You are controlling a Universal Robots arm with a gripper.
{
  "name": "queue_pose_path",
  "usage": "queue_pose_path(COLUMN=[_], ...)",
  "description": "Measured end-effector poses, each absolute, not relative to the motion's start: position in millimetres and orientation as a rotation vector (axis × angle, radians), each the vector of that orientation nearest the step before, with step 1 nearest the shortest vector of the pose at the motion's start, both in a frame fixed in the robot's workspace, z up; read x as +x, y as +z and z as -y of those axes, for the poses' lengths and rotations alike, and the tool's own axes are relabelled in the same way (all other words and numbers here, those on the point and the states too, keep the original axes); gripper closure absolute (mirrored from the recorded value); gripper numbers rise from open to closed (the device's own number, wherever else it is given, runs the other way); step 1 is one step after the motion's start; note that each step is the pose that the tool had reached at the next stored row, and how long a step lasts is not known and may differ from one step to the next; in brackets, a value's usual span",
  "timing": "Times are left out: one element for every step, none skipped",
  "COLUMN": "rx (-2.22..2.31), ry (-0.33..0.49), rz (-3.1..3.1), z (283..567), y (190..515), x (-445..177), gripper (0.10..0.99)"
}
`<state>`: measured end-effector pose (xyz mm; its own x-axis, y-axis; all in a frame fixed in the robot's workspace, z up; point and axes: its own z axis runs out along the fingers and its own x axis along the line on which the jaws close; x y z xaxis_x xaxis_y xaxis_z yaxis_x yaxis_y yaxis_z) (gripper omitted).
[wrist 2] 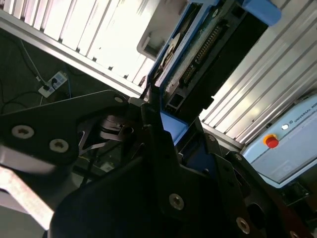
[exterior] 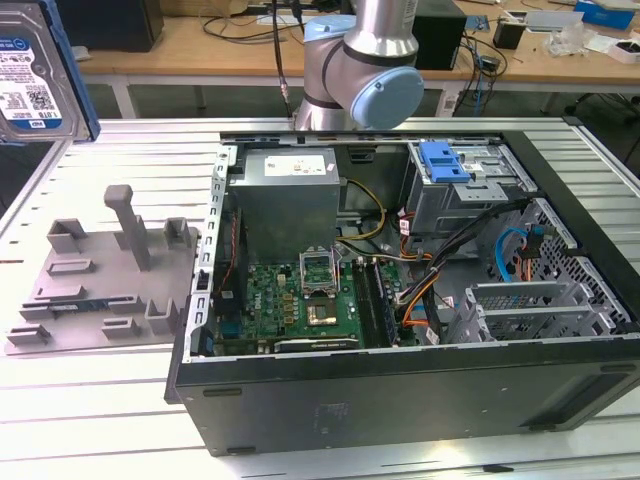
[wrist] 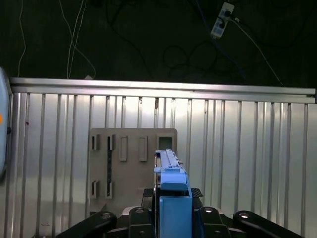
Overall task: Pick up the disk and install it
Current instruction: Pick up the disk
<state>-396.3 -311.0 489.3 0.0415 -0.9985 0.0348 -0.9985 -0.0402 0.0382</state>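
Observation:
The disk (exterior: 35, 75), a silver hard drive with a white-and-blue label in a blue bracket, hangs in the air at the exterior view's upper left, above the table. In the first wrist view I see the disk (wrist: 171, 191) edge-on, upright, with my gripper (wrist: 172, 220) shut on it from both sides. The second wrist view shows the disk (wrist 2: 198, 54) with its connector edge and blue frame rising out of my gripper (wrist 2: 171, 141). Directly below it lies the grey holder plate (wrist: 131, 163).
The grey holder fixture (exterior: 100, 275) with upright pegs sits on the ribbed aluminium table (exterior: 120, 150). To its right stands the open computer case (exterior: 400, 400), with a grey power supply (exterior: 290, 200) and a metal drive cage with a blue latch (exterior: 445, 162). The arm's base joint (exterior: 360, 75) rises behind the case.

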Motion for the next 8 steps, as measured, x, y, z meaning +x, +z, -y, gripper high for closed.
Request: queue_pose_path(rx=[2.229, 2.229, 2.229, 2.229, 2.229, 2.229, 2.229, 2.229], ry=[-0.002, -0.002, -0.002, -0.002, -0.002, -0.002, -0.002, -0.002], rz=[2.140, 2.140, 2.140, 2.140, 2.140, 2.140, 2.140, 2.140], z=[313, 314, 317, 318, 319, 322, 324, 326], y=[490, 490, 490, 490, 490, 491, 491, 491], x=[-393, -390, -385, -382, -379, -375, -370, -367], gripper=[0.718, 0.718, 0.718, 0.718, 0.718, 0.718, 0.718, 0.718])
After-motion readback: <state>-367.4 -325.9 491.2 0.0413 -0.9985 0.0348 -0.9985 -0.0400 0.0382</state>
